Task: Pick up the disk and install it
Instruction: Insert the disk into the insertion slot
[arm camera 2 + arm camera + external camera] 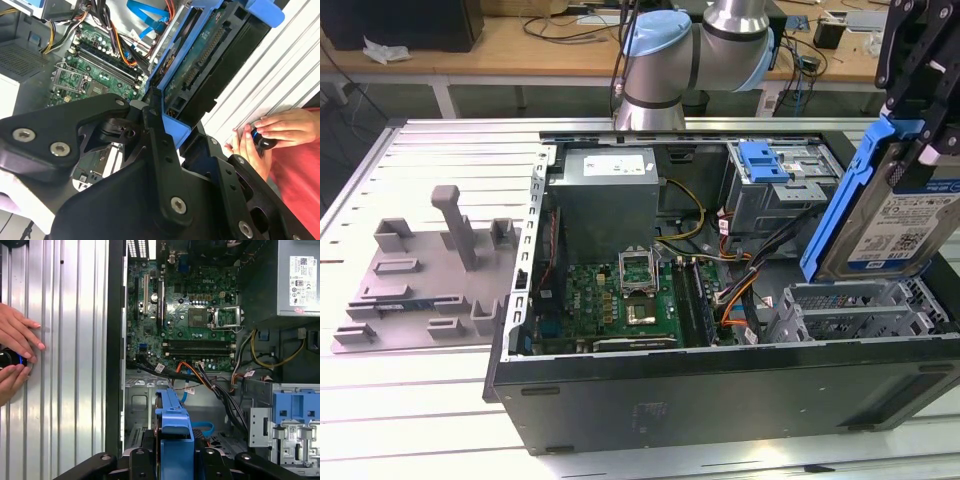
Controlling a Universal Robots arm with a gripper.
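Opening gripper on disk point(900, 225); disk tilted, edge-up, over case point(720, 395) corner at the exterior view's right. In exterior view: label side, plus tray point(430, 270) well apart on table point(420, 420). In second wrist view: disk's circuit-board face. In both wrist views: hands point(15, 357) on table beside case. Under disk in first wrist view: motherboard point(185, 315), cables point(220, 390) crossing toward bay, latch cage point(295, 410) near.

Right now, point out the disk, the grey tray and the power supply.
disk point(912, 225): exterior view, on its printed label.
grey tray point(425, 285): exterior view, on its flat base.
power supply point(605, 208): exterior view, on its grey side face.
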